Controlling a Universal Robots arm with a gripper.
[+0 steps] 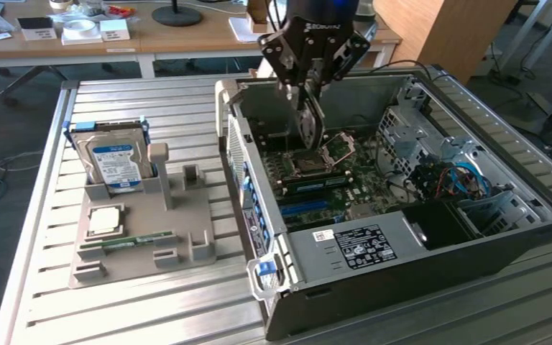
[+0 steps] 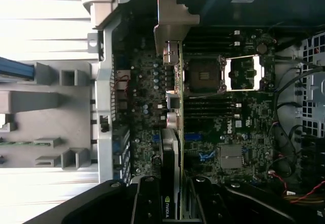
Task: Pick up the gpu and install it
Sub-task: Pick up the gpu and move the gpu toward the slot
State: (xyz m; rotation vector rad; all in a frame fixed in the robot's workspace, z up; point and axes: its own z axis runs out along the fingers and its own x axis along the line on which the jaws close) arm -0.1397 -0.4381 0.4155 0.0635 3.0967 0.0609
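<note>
My gripper (image 1: pixel 305 88) hangs over the open computer case (image 1: pixel 468 251) and is shut on the gpu (image 1: pixel 310 123). The card hangs on edge well above the motherboard (image 1: pixel 338 183), near the case's rear wall. In the wrist view the gpu (image 2: pixel 173 132) appears edge-on, a thin dark board running out from between the fingers (image 2: pixel 147 201). Its pale silver bracket (image 2: pixel 171 23) is at the far end, close to the case's rear wall. The card's lower edge touches no slot.
A grey fixture tray (image 1: pixel 137 248) at the exterior view's left holds a hard drive with a blue-white label (image 1: pixel 115 162), a processor (image 1: pixel 106 219) and a green memory stick (image 1: pixel 127 242). The processor socket (image 2: pixel 244 74) stands open. Cables (image 1: pixel 463 180) and drive cages crowd the case's right side.
</note>
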